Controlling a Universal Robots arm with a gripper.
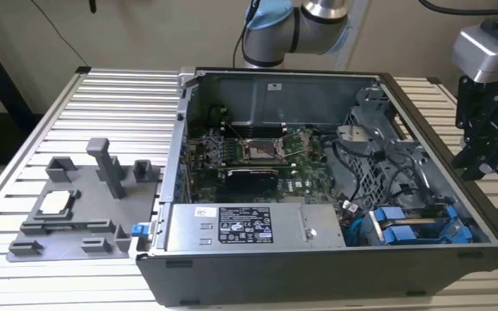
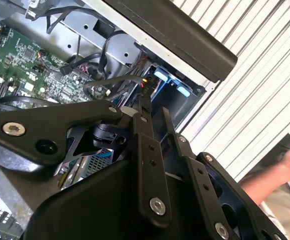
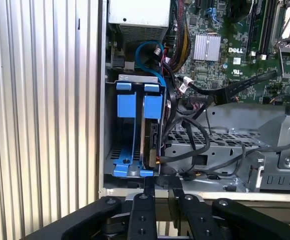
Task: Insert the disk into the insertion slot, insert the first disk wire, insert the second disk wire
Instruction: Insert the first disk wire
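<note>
Ribbed bench (image 1: 102, 103) carries the open case (image 1: 318, 275); in the case's corner beside the power supply (image 1: 318, 228), the slot (image 3: 135, 78) holds the disk (image 3: 153, 107), seated on edge; the tool (image 3: 162, 187) hovers just outside the case wall by that corner, fingers nearly pressed together, empty.

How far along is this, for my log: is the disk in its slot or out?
In: the disk stands inside the insertion slot, beside another blue carrier.
</note>
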